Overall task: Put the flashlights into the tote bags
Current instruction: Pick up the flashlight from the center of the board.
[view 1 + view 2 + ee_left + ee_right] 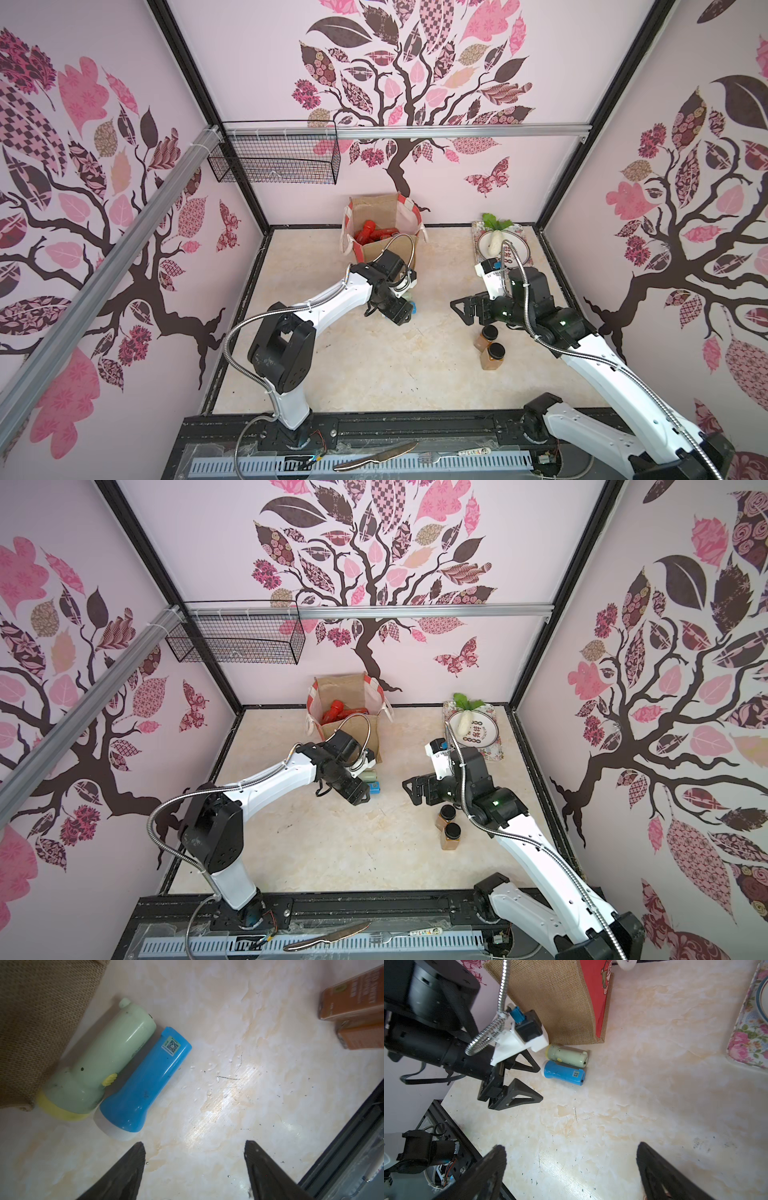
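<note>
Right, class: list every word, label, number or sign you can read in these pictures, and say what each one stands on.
Nothing here can be read outright.
sticker on the blue flashlight: a square scan code with tiny print, too small to read.
amber jars: lettering on the labels, too blurred to read.
plate: dark printed marks, too small to read.

Robot test booth, walled by tree-patterned panels and aluminium rail.
</note>
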`<control>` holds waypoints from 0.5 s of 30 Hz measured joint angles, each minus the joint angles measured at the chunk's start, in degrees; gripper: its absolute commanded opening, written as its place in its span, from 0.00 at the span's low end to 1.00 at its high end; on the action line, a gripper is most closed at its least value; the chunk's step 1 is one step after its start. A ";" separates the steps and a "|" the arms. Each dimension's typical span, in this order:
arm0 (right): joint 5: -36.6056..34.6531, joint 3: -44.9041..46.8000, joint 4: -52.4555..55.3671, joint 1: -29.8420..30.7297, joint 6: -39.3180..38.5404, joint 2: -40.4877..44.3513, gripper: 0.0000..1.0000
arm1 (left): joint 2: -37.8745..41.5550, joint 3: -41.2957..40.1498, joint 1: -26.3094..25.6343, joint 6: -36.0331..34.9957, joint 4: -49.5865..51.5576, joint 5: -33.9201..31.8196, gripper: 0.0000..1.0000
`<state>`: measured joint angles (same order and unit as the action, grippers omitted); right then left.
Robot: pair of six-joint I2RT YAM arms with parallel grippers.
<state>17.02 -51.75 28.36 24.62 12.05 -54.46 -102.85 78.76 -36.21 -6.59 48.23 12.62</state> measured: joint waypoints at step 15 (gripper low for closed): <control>1.49 0.00 -0.35 0.00 2.34 -0.55 1.00 | -7.91 4.46 -2.03 -2.16 -3.23 -6.78 0.74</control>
<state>18.50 -51.75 28.01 24.62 14.39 -55.00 -110.76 83.22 -38.24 -8.75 44.99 5.85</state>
